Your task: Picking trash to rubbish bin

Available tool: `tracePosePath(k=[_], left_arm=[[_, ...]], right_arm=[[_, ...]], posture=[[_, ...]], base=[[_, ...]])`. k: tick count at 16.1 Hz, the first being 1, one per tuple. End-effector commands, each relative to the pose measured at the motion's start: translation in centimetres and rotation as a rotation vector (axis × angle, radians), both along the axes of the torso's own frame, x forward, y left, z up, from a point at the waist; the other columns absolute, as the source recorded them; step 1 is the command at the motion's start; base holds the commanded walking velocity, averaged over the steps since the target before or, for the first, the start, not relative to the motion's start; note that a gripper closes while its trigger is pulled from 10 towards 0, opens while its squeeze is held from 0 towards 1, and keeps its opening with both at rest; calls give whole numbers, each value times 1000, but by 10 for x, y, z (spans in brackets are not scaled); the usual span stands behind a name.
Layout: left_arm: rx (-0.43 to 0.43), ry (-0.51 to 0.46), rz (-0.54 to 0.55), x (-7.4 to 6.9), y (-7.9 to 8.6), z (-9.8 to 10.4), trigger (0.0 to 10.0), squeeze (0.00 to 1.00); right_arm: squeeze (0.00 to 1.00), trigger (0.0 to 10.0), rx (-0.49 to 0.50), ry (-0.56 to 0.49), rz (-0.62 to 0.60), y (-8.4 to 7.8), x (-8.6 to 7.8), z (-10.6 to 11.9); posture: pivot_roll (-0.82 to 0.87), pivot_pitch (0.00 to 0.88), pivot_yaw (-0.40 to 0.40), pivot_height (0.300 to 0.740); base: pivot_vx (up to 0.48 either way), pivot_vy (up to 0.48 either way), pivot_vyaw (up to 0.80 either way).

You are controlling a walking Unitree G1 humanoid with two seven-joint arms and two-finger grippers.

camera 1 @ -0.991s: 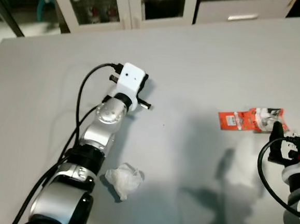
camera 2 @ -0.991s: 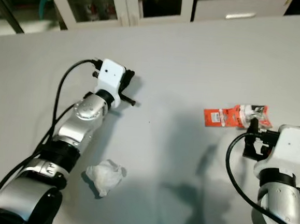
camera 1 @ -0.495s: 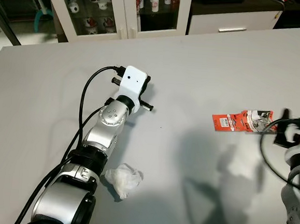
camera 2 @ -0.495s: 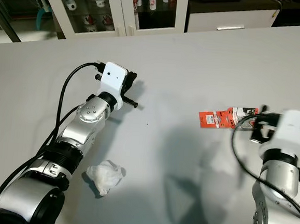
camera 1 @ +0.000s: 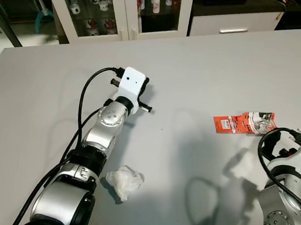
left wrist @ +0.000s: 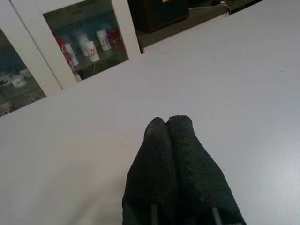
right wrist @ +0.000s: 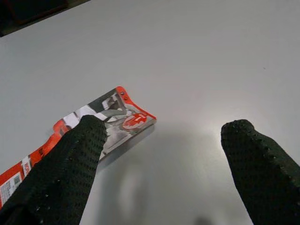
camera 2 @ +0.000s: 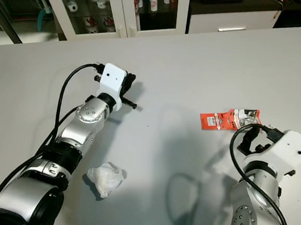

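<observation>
Glossy orange wrapper [camera 1: 244,122] – crumpled tissue [camera 1: 124,181] – matt table [camera 1: 206,70]

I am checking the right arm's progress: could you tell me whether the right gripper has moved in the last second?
Yes. The right gripper, fingers open, has come down a little beside the orange wrapper; the wrapper lies flat on the table.

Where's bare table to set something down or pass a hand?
Widest free patch: the middle of the table, between the left gripper and the red wrapper, running back to the cabinet edge. Also the far left strip. Crowded: near left, where the crumpled tissue lies beside the left arm; and near right, where the open right gripper sits by the wrapper.
</observation>
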State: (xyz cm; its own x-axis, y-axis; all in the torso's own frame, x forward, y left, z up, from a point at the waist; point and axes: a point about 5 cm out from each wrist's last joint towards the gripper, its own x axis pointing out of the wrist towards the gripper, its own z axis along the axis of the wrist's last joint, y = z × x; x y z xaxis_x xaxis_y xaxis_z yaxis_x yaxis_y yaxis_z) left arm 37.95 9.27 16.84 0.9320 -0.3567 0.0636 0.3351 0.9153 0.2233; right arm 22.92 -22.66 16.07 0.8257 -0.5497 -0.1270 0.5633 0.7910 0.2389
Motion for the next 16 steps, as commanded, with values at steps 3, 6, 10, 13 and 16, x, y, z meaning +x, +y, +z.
tracePosePath(k=[3, 6, 10, 13, 16], left_arm=[[-2, -15, -6, 2, 0, 4, 10000, 0], [0, -16, -6, 3, 1, 5, 10000, 0], [3, -18, -4, 3, 3, 5, 10000, 0], [6, -19, -6, 3, 3, 5, 10000, 0], [8, -19, -3, 3, 5, 4, 10000, 0]], right_arm=[[0, 10000, 189, -35, -11, 7, 6, -11], [0, 10000, 313, -73, -20, 7, 13, -16], [0, 10000, 443, -85, -13, 12, 27, -24], [0, 10000, 498, -85, -1, 19, 38, -27], [0, 10000, 556, -74, 1, 21, 44, -38]], posture=[[120, 156, 90, 740], [127, 155, 89, 740], [137, 155, 90, 740], [144, 157, 89, 740], [152, 163, 87, 740]], base=[[0, 0, 0], [0, 0, 0], [0, 0, 0], [0, 0, 0], [0, 0, 0]])
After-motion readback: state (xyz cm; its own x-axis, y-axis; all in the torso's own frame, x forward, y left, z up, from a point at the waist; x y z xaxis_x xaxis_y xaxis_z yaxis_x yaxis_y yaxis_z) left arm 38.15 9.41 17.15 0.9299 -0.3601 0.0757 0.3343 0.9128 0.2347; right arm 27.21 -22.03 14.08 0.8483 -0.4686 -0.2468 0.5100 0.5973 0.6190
